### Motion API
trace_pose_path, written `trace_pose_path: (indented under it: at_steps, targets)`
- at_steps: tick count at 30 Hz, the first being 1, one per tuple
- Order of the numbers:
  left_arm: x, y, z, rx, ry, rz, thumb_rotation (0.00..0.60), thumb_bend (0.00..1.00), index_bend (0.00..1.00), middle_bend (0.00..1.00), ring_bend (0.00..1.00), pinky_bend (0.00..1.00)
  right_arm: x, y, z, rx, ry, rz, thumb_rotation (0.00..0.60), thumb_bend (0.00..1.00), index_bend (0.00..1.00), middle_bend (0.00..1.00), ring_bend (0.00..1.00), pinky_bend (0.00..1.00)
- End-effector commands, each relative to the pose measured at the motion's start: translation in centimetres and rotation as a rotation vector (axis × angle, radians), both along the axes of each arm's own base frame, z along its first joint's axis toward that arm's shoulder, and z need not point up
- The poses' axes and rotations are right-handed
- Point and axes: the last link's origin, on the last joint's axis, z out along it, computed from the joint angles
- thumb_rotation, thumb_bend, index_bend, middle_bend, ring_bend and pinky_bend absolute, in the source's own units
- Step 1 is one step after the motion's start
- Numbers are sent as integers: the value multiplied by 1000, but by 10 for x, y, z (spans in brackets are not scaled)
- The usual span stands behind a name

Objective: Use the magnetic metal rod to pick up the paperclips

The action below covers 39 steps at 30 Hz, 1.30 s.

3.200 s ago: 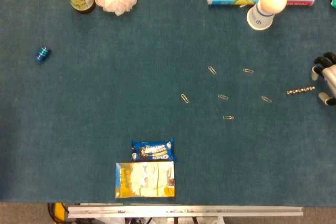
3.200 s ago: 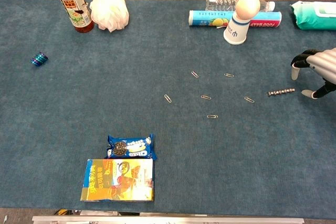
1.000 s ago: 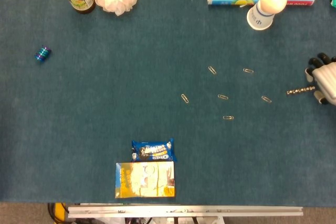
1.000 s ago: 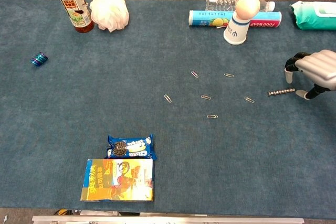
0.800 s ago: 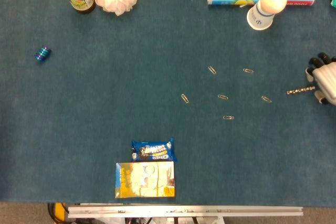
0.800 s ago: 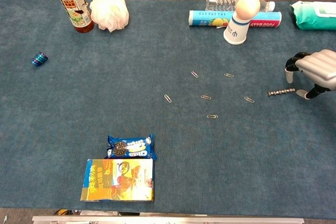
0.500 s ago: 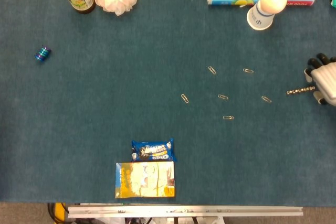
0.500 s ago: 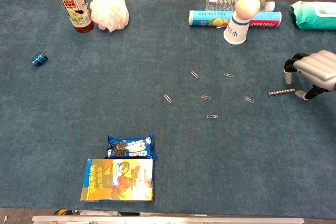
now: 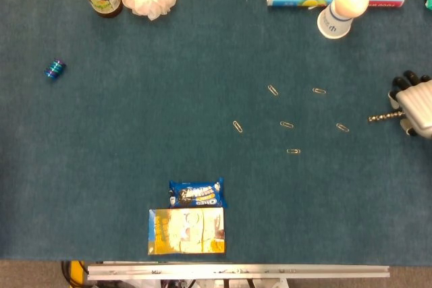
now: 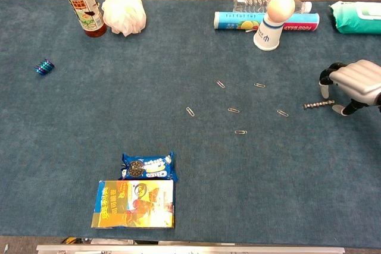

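Short beaded silver magnetic metal rod (image 10: 318, 104) lies flat on the blue-green felt tabletop (image 10: 178, 57), at the right side, long axis pointing roughly toward the paperclips. Six small silver wire paperclips (image 10: 233, 110) lie scattered loose on the felt left of the rod, the nearest close to its free end, none touching it or each other; probably spread so a sweep can gather them one by one.

Right hand (image 10: 351, 86), silver-grey with whitish fingertips on black fingers, sits over the rod's outer end, fingers arched down on either side of it. The fingertips do not pinch the rod; they stand apart from it. Judgement: grasp stage, rod not lifted.

Left hand not visible in either view.

Clutter is kept well apart from the work area: white paper cup holding an egg (image 10: 274, 22) and blue cylindrical tube (image 10: 238, 21) at the far edge, blue cookie packet (image 10: 147, 167) near the front edge.
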Motion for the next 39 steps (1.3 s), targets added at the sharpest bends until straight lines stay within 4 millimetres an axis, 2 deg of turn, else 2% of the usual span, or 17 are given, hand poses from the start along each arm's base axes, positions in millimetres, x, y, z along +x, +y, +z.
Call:
trace_pose_path:
  at_steps: [1,39]
  targets:
    - [0,0,0,0,0,1,600,121,399,469,389,572,-1,-1,0,-6,2,-2,600,282,483,261,136,306]
    - [0,-2,3,6,-9,-4,600,121,399,469,389,572,1,-2,-15,-12,35,13,600,294,519,268,136,306]
